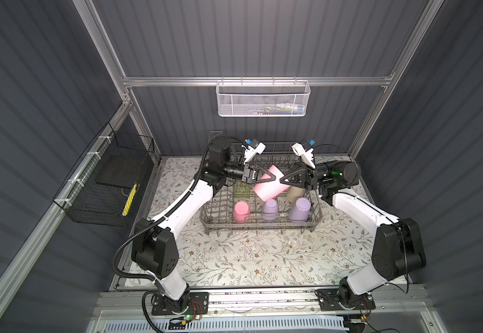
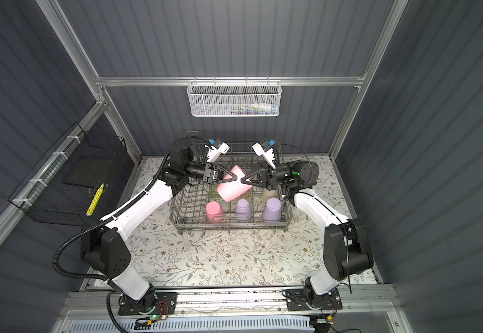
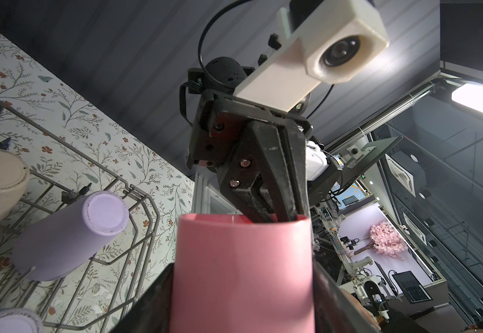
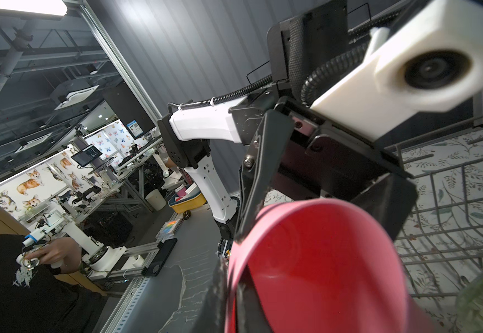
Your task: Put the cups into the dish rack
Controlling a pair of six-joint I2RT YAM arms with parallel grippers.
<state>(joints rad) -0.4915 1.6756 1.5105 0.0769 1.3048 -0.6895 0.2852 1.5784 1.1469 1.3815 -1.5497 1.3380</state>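
Cups sit in the rack point(image 1: 252, 223): pink one point(image 1: 241, 212), two lilac ones point(image 1: 269, 210) point(image 1: 299, 210), beige one point(image 1: 294, 193), green one point(image 1: 241, 191). Second pink cup point(image 1: 269, 188) hangs tilted over the middle, not in yet. Left gripper point(image 1: 267, 177) grips its sides, jaws wide; right gripper point(image 1: 282, 180) pinches its rim, jaws almost together.

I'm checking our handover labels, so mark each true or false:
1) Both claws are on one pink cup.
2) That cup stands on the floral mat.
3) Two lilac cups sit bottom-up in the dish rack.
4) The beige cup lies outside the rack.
1. True: the left claw grips the held pink cup around its body, and the right claw pinches its rim.
2. False: it is held tilted above the dish rack, off the floral mat.
3. True: both lilac cups sit bottom-up in the near row.
4. False: the beige cup is inside the rack, behind a lilac cup.
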